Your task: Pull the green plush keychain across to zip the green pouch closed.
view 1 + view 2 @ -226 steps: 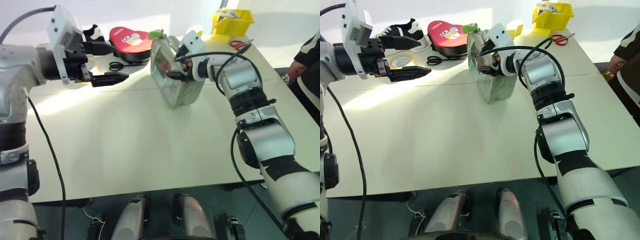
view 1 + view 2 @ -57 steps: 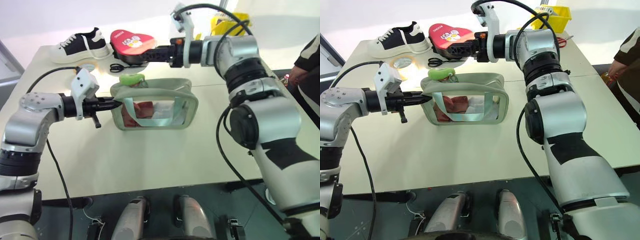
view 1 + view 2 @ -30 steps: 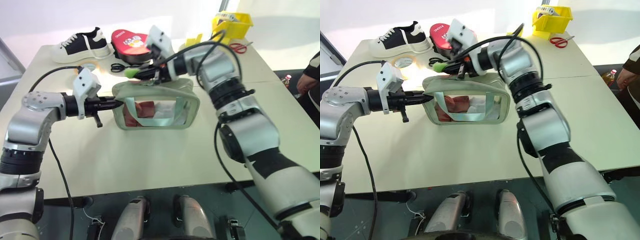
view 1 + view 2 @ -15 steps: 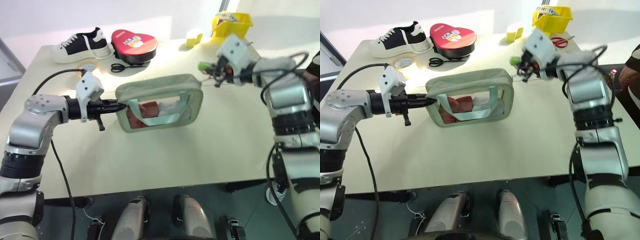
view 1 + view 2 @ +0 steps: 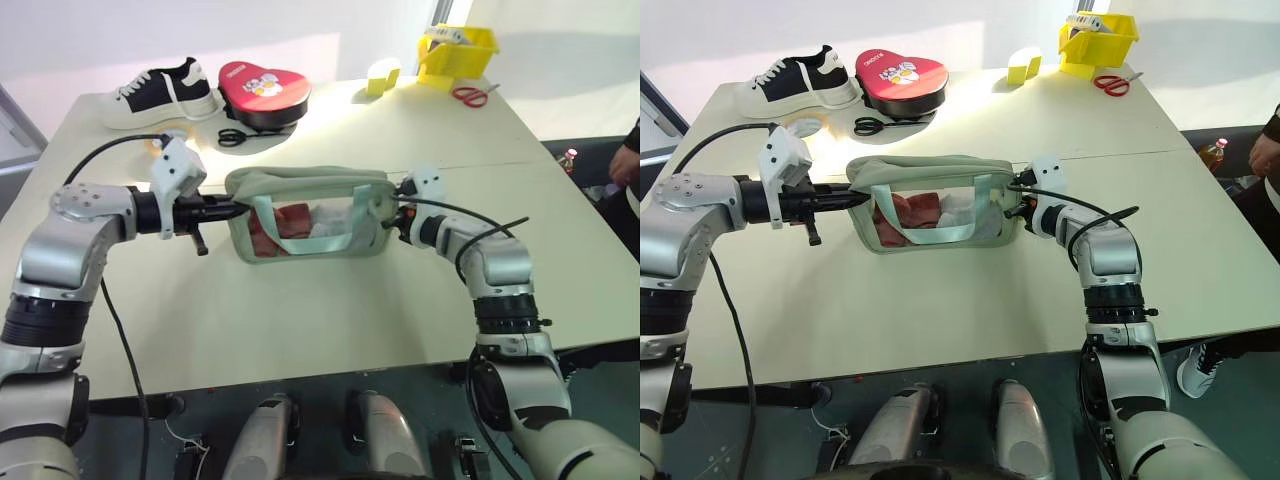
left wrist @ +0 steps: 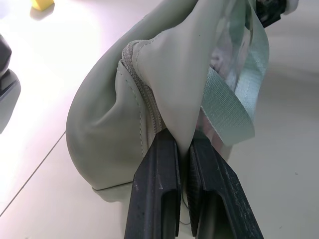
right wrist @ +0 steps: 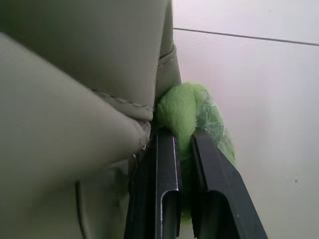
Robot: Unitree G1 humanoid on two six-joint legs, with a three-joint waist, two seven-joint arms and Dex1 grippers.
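Note:
The green pouch (image 5: 310, 215) stands upright in the middle of the table, its clear window showing red and white items, with the mint strap (image 5: 330, 240) hanging across the front. My left gripper (image 5: 232, 208) is shut on the fabric of the pouch's left end, seen close in the left wrist view (image 6: 183, 144). At the pouch's right end, my right gripper (image 5: 395, 215) is shut on the green plush keychain (image 7: 192, 112), which sits pressed between its black fingers (image 7: 164, 189) against the corner of the pouch.
At the back stand a black-and-white sneaker (image 5: 160, 85), a red heart-shaped case (image 5: 265, 85) and black scissors (image 5: 235, 135). A yellow block (image 5: 382, 75), a yellow bin (image 5: 455, 50) and red scissors (image 5: 468, 95) lie back right. A person's hand (image 5: 625, 165) shows at the right edge.
My right gripper carried the keychain from the pouch's left end across the top, then swung down to the right end. The left gripper kept its hold in place.

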